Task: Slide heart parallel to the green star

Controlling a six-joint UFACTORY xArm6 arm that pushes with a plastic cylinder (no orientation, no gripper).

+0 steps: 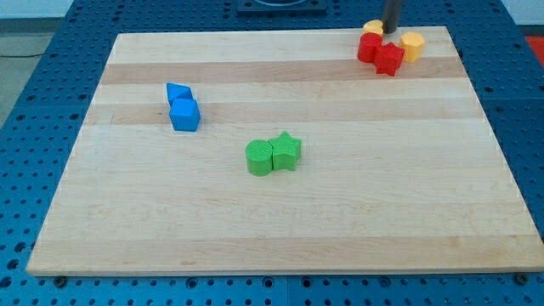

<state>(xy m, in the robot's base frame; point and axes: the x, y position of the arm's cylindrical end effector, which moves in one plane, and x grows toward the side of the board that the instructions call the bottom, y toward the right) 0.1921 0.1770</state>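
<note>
The green star (288, 151) sits near the board's middle, touching a green block (259, 158) on its left. In the view's top right corner is a cluster: a small yellow block (371, 27) at the board's top edge, likely the heart though its shape is unclear, two red blocks (369, 47) (390, 59) just below it, and a yellow pentagon-like block (412, 45) to the right. My tip (391, 32) is at the top of this cluster, right beside the small yellow block and just above the red blocks.
A blue wedge-like block (178, 92) and a blue cube (184, 115) touch each other at the board's left. The wooden board (280, 229) lies on a blue perforated table; the cluster is close to the board's top edge.
</note>
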